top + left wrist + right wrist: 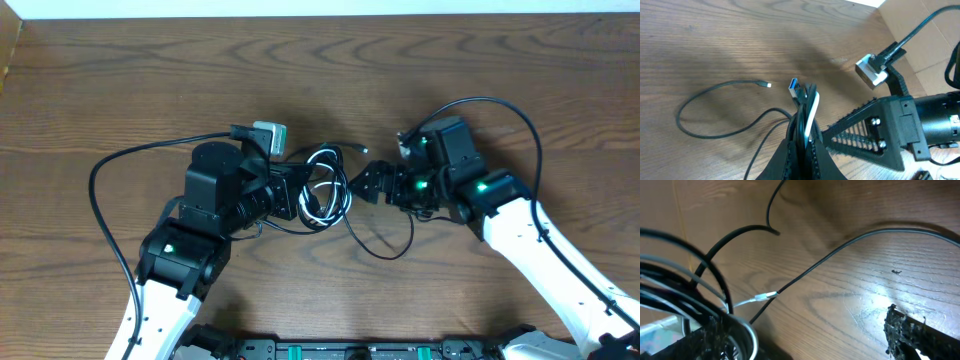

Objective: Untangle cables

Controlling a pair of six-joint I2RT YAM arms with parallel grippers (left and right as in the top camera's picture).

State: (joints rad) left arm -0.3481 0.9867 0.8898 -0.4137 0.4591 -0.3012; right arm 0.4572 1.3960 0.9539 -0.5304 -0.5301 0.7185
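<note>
The left gripper (802,146) is clenched on the cables (805,107). Its fingers (785,160) pinch a bunched handful of them: the white cord (813,112) runs along one side of the bundle, black strands press against it, and a blue-tongued plug (794,89) sticks out just past the fingertips. Beyond the grip, one black cord (678,119) leaves the bundle and lies in a wide open loop on the wooden table (715,40) ahead of the fingers. It ends in a small silver-tipped plug (768,85), apart from the bundle. Seen from overhead, the held coil sits between the two grippers. The right gripper (366,183) is released, its jaws spread wide with nothing in them, and it hangs just beside the coil, facing the left gripper. Its own camera shows black and white strands crowding against one finger (710,340); whether they touch it cannot be told. The other finger (915,335) stands well apart over bare wood. A trailing black loop (392,256) lies on the table behind this gripper, toward the robot's base.
</note>
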